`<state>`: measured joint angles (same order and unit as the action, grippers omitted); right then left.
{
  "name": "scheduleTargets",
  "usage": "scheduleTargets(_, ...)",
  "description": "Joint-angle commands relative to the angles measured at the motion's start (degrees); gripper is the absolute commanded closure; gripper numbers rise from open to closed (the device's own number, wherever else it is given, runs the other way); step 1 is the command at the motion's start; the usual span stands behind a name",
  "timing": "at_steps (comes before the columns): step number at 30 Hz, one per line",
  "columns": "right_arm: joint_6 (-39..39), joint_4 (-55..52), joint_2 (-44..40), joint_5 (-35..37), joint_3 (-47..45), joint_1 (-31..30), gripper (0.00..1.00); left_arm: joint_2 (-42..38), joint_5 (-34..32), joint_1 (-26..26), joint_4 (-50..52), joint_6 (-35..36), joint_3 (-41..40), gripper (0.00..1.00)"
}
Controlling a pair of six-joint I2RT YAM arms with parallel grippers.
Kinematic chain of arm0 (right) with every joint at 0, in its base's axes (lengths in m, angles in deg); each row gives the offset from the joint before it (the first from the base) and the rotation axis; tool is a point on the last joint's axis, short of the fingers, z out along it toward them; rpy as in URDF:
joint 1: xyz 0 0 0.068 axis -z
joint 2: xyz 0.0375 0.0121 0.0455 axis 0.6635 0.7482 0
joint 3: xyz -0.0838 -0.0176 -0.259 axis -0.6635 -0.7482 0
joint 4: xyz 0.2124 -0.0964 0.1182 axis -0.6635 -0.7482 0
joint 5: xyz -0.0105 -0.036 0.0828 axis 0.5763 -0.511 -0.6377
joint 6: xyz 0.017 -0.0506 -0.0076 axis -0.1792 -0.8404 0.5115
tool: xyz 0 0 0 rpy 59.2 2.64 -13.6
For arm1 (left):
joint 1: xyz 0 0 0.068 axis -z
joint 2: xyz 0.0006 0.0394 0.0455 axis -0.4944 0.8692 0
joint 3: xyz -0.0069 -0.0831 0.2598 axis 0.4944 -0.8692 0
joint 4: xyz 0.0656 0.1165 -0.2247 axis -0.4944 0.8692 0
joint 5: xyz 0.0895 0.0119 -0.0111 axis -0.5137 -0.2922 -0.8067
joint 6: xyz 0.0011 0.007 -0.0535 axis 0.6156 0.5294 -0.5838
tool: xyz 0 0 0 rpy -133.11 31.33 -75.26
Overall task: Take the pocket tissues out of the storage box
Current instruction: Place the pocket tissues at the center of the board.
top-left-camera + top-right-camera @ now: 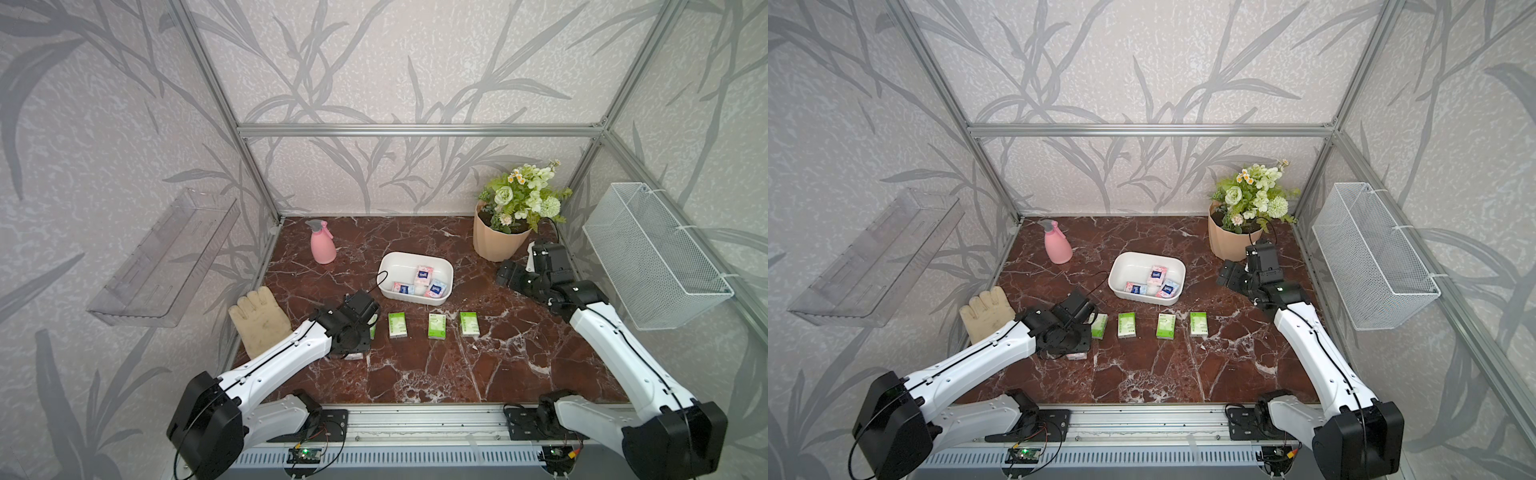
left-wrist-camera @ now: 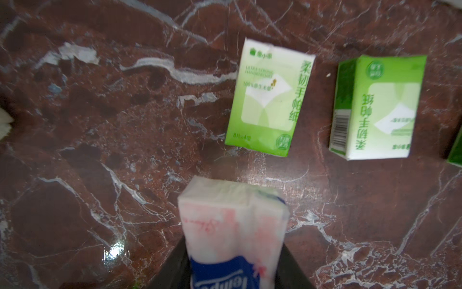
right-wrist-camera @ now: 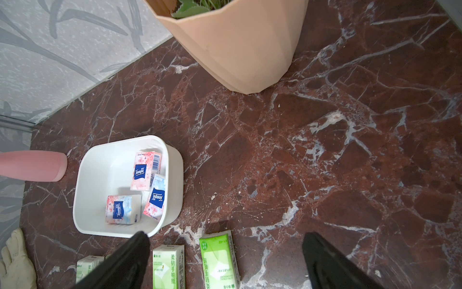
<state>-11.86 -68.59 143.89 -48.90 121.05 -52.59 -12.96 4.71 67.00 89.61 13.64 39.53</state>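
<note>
Marble, dark red with white veins, makes the surface that carries everything. Toward its back sits the white storage box, with three pocket tissues lying loose inside, pink and pale blue. The right pincer hangs released, jaws wide and empty, near the flower pot. The left pincer is clenched on a pink Tempo packet, held low over the surface just beside the end of the row of four green packets that lie outside, before the box. Whether the packet touches the surface I cannot tell. The step in hand looks like setting it down; next the jaws need to part, rise clear without dragging it, then head for the box.
</note>
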Motion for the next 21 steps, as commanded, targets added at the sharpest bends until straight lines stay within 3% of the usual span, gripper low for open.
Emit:
scheduleTargets(1,0.6,-0.1,-1.2,0.1,-0.5,0.2,0.01,0.5,0.6,1.1,-3.8,-2.9,-2.3,0.57)
scheduleTargets(10,0.4,-2.1,-3.2,0.9,-1.1,0.2,0.01,3.0,2.5,2.4,-10.3,-3.4,-8.1,0.56)
scheduleTargets(21,0.6,-1.6,-3.2,1.7,-1.4,0.2,0.01,2.8,-0.9,3.4,-7.7,-1.2,-8.0,0.35)
